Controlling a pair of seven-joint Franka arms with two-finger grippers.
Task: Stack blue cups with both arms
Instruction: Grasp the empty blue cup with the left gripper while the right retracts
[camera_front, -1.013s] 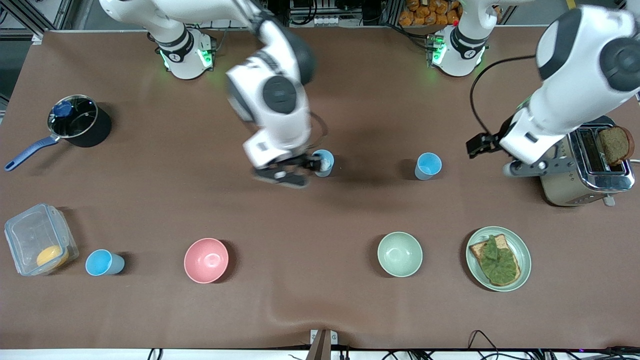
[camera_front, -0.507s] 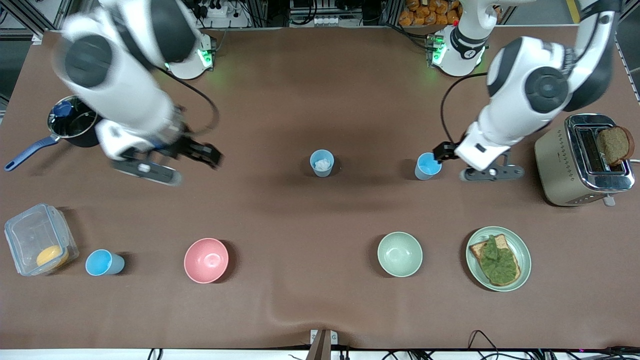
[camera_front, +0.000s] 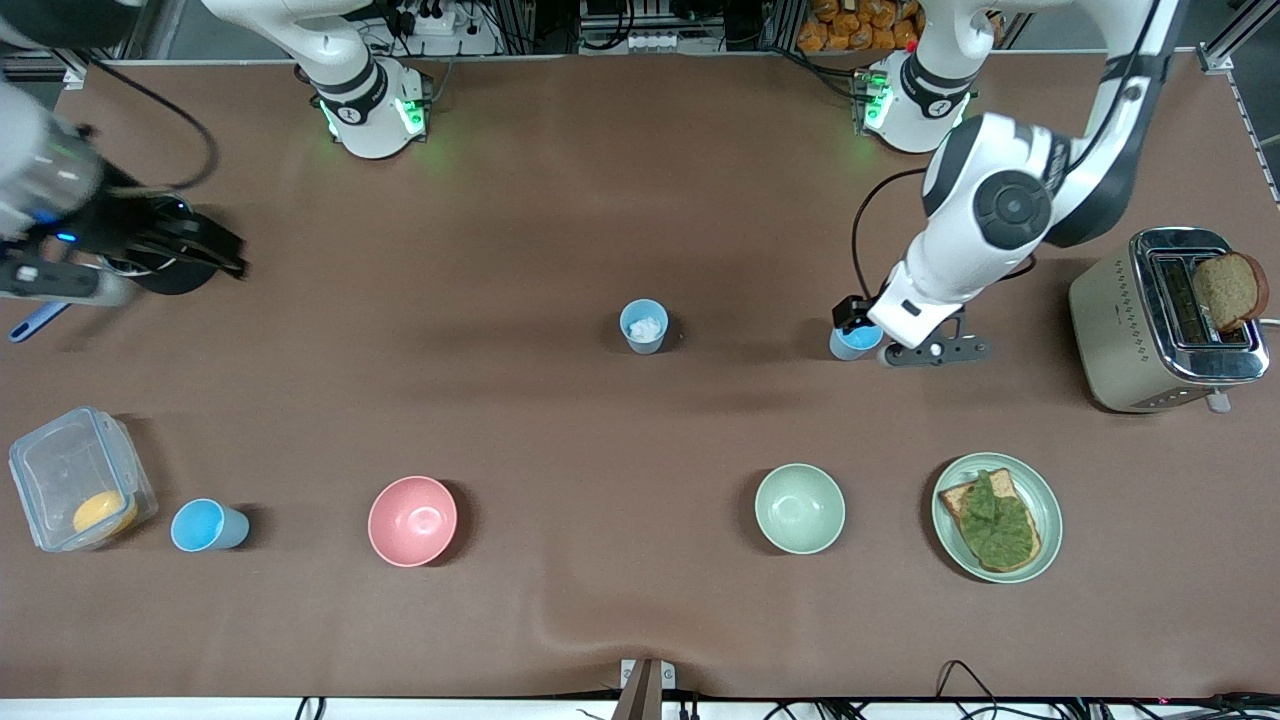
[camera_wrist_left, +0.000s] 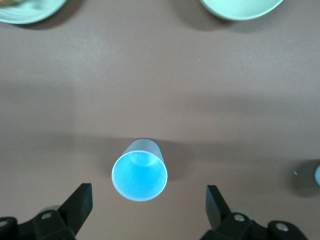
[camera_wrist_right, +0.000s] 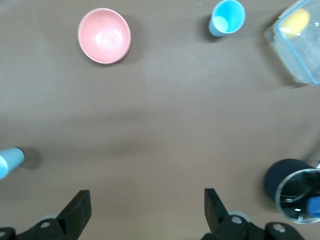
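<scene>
Two pale blue cups stand at mid table. The one with a white wad (camera_front: 643, 325) stands free. The other blue cup (camera_front: 860, 345) sits under my left gripper (camera_front: 850, 318), toward the left arm's end. In the left wrist view this cup (camera_wrist_left: 139, 170) stands upright and empty, its rim just between the tips of the open left gripper (camera_wrist_left: 147, 200), untouched. My right gripper (camera_front: 235, 258) hangs open and empty beside the black pot at the right arm's end. The right wrist view shows only bare table between the right gripper's (camera_wrist_right: 146, 200) fingers.
Near the left arm stand a toaster (camera_front: 1165, 320) holding bread, a plate (camera_front: 1045, 500) with toast, and a green bowl (camera_front: 800, 508). Toward the right arm's end are a pink bowl (camera_front: 412, 520), a brighter blue cup (camera_front: 208, 525), a clear container (camera_front: 80, 490) and the pot (camera_wrist_right: 295, 192).
The right arm swung away from the wad cup to the pot at its end of the table. The left arm moved from the toaster to over the other blue cup.
</scene>
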